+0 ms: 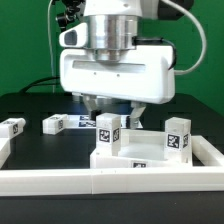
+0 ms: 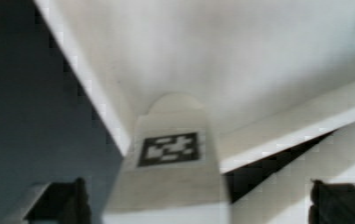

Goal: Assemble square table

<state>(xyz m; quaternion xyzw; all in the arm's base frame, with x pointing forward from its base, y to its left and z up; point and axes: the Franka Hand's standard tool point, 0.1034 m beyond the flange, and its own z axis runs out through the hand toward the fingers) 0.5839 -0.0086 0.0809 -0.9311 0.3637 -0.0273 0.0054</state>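
While the gripper hangs over the square table's slab, its jaws stand wide. Each of the dark fingers is clear of the upright leg between them, and nothing is held.
Item: slab, white, raised rim, just behind the white border rail.
Item: upright leg, tag facing out, at the slab's corner toward the exterior view's left.
Item: second leg, upright at the corner toward the exterior view's right.
Items: loose leg and further loose leg — both on the black table, well apart from the slab.
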